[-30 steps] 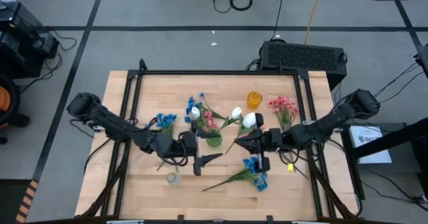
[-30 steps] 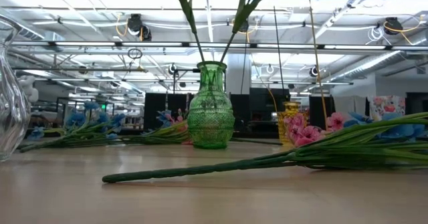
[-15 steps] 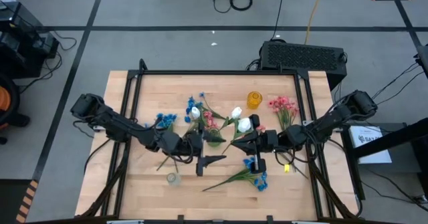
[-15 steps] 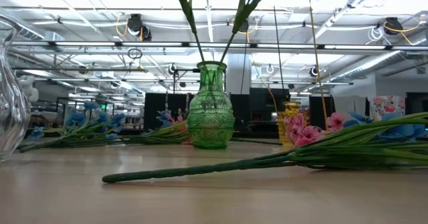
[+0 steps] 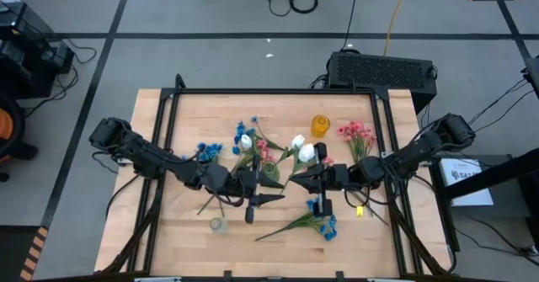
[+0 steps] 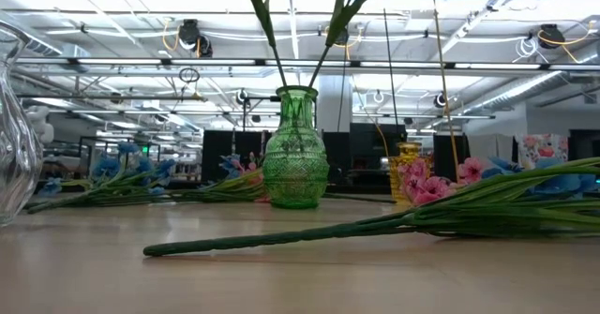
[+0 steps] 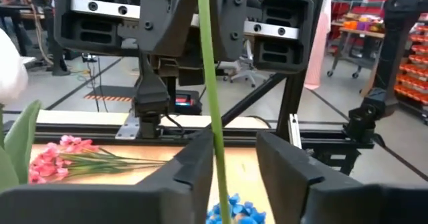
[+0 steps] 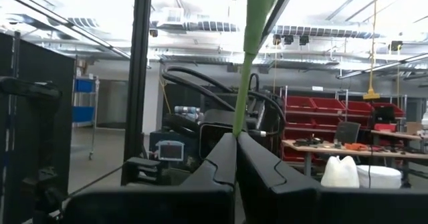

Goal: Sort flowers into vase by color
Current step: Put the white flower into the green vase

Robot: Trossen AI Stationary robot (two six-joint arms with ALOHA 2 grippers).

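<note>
A green glass vase [image 5: 269, 174] [image 6: 295, 155] stands mid-table with two green stems rising from its neck. My right gripper [image 5: 313, 178] [image 8: 235, 140] hovers just right of the vase, shut on the stem of a white flower [image 5: 307, 154]. My left gripper [image 5: 257, 183] [image 7: 235, 150] hovers just left of the vase, level and pointing at the right gripper. Its fingers stand apart, one on either side of a thin upright green stem [image 7: 208, 63]. Another white bud [image 5: 245, 141] shows left of the vase. My right gripper pinches the white flower's thin green stem [image 8: 239, 120] between its two shut fingers. The stem rises upright out of the fingertips, and the fingers lie across it. The stem below the fingers runs down between my left gripper's fingers. My left gripper has the upright stem [image 7: 217, 164] close to one finger's inner face; whether they touch I cannot tell.
A small yellow vase [image 5: 320, 125] stands at the far side and a clear glass vase [image 5: 218, 224] near the front left. Blue sprays [image 5: 208, 151] [image 5: 320, 223] and a pink spray [image 5: 356, 132] lie flat on the wood. One long stem [image 6: 281, 241] lies across the front.
My left gripper has moved toward the table's right edge, closer to the green vase and the right gripper, and has sunk a little. The vase and the loose flowers have stayed put.
</note>
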